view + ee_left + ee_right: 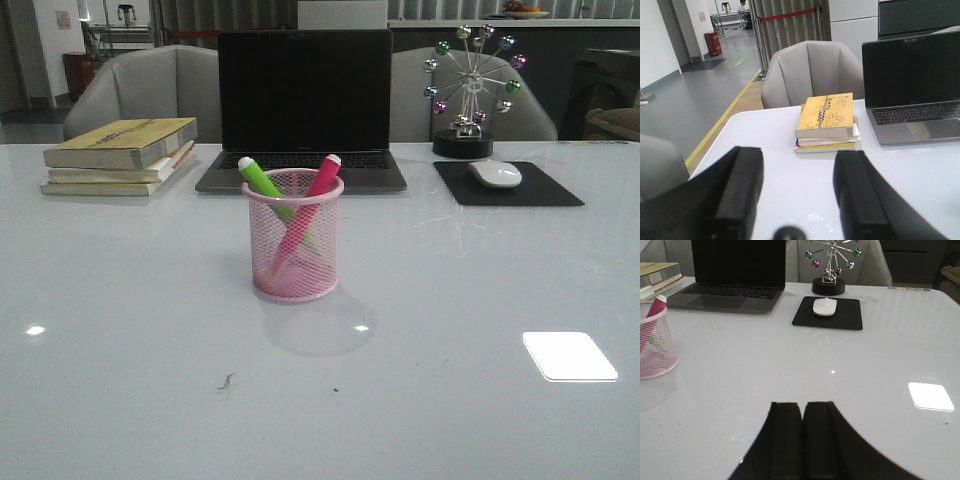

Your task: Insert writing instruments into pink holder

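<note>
The pink holder stands upright at the table's middle, in front of the laptop. Inside it lean a green marker and a hot pink marker, their pale cap ends sticking out above the rim and their bodies crossing. In the right wrist view the pink holder shows at the edge with the pink marker poking out. My left gripper is open with nothing between its fingers, over bare table near the books. My right gripper is shut and empty, well away from the holder. Neither arm shows in the front view.
A stack of books lies at the back left. A dark laptop stands open behind the holder. A white mouse rests on a black pad, with a bead ornament behind it. Grey chairs stand beyond the table.
</note>
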{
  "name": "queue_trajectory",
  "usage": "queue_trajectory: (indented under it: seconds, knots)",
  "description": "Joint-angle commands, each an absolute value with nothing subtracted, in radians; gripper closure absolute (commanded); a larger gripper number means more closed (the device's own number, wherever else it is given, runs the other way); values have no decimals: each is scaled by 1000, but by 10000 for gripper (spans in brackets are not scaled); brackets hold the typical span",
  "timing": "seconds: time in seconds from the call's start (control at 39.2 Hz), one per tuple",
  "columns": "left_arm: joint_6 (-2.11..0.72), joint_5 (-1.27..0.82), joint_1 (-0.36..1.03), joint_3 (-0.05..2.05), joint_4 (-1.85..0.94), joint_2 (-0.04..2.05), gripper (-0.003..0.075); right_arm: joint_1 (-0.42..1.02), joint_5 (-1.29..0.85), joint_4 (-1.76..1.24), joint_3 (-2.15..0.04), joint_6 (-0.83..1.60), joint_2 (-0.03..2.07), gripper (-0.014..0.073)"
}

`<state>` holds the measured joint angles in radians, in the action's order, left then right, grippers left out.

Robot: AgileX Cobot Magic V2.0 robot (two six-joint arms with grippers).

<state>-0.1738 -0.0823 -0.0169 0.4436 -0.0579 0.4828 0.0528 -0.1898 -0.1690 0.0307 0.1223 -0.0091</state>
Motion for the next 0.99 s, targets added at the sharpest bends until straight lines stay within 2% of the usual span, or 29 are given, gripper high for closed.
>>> queue_trajectory:
  seconds: [0.0,0.48,0.54,0.82,0.97]
  knots:
    - [-173,-5,-9,473,-59,487,327,51,-98,-173,31,131,-29,536]
    - [-173,-5,-9,473,-58,487,335,51,-98,-173,31,131,-29,536]
    - [-173,-7,-9,473,-58,487,362,51,-98,-173,31,131,-29,536]
    - [-171,-10,-9,473,-90,442,618,51,-98,-173,31,131,-29,536]
    - [-171,-12,-9,469,-127,339,629,51,-98,-173,31,131,-29,536]
